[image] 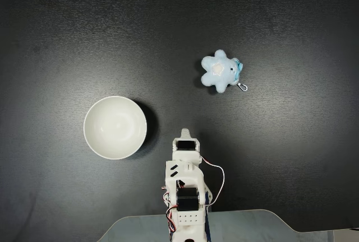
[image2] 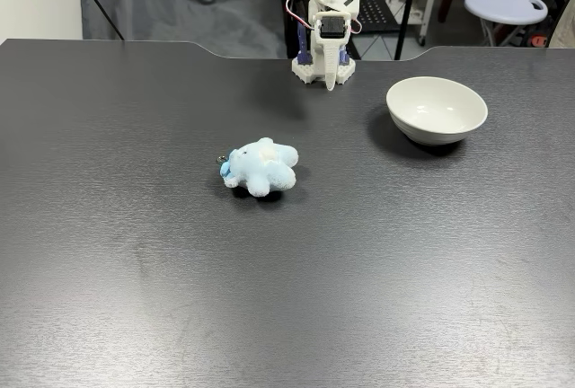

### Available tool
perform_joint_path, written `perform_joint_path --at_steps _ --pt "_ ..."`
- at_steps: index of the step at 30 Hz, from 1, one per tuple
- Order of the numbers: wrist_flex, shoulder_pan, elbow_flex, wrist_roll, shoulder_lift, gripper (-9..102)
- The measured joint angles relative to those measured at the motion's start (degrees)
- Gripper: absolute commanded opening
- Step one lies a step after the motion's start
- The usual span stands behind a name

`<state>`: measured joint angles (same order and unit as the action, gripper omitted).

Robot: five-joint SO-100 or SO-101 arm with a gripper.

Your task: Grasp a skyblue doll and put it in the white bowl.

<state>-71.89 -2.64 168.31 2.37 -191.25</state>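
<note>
On the dark table: everything placed relative to the white bowl.
Table: dark grey wood-grain top (image: 269,23), matte; seen from above in a fixed view, from the far front side in a fixed view (image2: 135,298).
White bowl: round, glossy, upright, nothing inside (image: 115,127); in the front-side fixed view it sits at right, near the table's back edge (image2: 437,110).
Skyblue doll: pale-blue lumpy star plush with whitish centre (image: 221,71); lies flat on the table, well apart from the bowl, up and to the right of it in the top-down fixed view. In the front-side fixed view it is left of the bowl and nearer the camera (image2: 261,167).
Doll clasp: small metal clasp (image: 242,87) sticks out at the doll's lower right, resting on the table; brighter blue patch beside it.
Arm: white SO-100 type arm (image: 183,189), folded back over its base, just right of the bowl in the top-down fixed view, not touching it; red and white wires loop at its side.
Gripper: white tip points toward the table middle (image: 185,134); in the front-side fixed view it hangs down over the base (image2: 331,78). Fingers look pressed together, nothing between them. Near the bowl, well apart from the doll.
Background: grey cloth (image2: 171,2) behind the table, white stool (image2: 506,4) beyond the bowl.
</note>
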Motion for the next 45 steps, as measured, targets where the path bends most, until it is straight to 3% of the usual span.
perform_joint_path --at_steps 14,24,29,35,41,45 --pt "1.93 0.00 0.00 0.09 0.00 -1" --pt "27.16 0.00 -0.88 0.26 0.00 -1" --pt "34.10 0.00 -3.34 0.26 0.53 -1" --pt "35.07 -0.18 -23.91 0.26 6.94 -1" --pt "34.54 0.00 -57.83 0.26 32.96 -1" --pt "27.42 0.00 -79.98 0.26 49.92 -1"
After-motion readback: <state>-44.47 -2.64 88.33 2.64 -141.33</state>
